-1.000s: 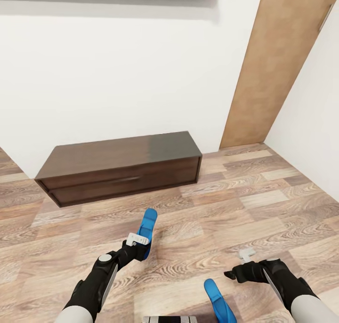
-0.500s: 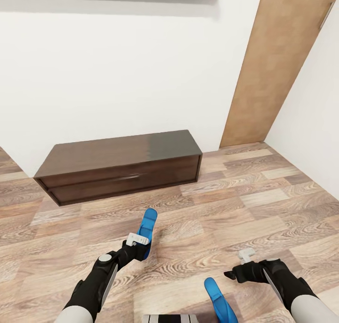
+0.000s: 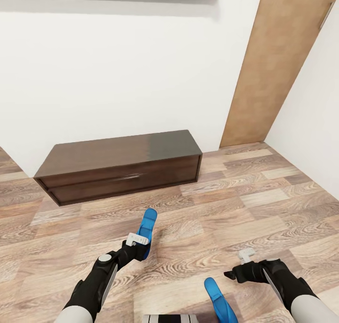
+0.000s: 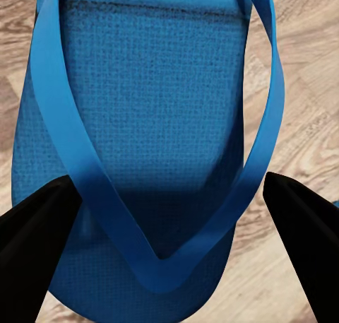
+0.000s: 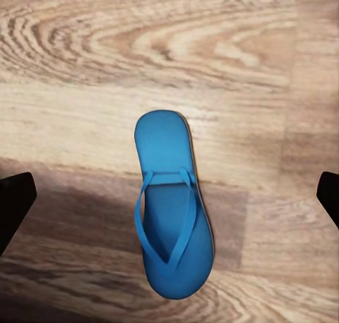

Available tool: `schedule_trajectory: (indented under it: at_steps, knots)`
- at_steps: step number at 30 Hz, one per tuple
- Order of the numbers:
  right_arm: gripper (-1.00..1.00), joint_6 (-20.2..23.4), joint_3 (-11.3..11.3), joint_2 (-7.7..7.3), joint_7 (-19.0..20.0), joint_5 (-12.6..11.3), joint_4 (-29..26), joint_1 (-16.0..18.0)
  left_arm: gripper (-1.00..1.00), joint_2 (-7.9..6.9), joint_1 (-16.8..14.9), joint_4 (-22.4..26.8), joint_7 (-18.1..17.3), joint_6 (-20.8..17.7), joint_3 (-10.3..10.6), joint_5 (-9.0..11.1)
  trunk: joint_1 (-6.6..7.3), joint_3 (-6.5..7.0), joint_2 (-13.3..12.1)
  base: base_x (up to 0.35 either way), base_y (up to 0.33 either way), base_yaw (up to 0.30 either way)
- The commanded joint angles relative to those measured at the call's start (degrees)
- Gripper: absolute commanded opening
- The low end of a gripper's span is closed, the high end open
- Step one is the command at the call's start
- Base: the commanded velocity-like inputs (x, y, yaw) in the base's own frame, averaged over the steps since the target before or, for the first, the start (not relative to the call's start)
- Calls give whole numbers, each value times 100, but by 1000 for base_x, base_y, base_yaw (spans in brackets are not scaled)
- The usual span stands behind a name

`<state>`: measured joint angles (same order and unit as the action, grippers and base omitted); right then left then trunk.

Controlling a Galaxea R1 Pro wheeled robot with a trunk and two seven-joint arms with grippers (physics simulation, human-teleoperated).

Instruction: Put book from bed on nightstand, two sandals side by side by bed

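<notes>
Nothing shifted since a second ago. One blue sandal (image 3: 148, 230) on the plank floor (image 3: 263, 205), straddled by the spread-open left gripper (image 3: 137, 239); second sandal (image 5: 172, 224) lying flat beside the spread-open right gripper (image 3: 246, 254). Beyond, long dark bench (image 3: 120, 165) against white wall (image 3: 117, 68), brown door (image 3: 278, 64).

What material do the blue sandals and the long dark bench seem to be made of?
The sandals look like matte foam or rubber: the left wrist view shows a fine dimpled footbed and smooth straps. The bench looks like dark wood or veneer with a slight sheen; faint grain shows.
</notes>
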<state>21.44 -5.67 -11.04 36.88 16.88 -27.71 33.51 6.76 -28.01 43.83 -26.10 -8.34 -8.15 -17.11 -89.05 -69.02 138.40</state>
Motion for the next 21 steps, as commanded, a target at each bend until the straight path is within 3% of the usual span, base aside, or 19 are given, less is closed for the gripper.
schedule_trajectory:
  at_steps: [1,10,21]
  knots:
    - [100,27,-43,5,47,52,-9,1,-100,9,-2,11,-52,-34,-37,-29,1,-5,2,0,0,0]
    - [100,27,-48,3,37,52,-15,-1,-100,9,-2,11,-53,-34,-37,-28,1,-5,2,0,0,0]
    - [100,27,-45,5,38,58,-11,-2,-100,9,-2,11,-53,-36,-37,-27,-241,-202,443,0,0,0]
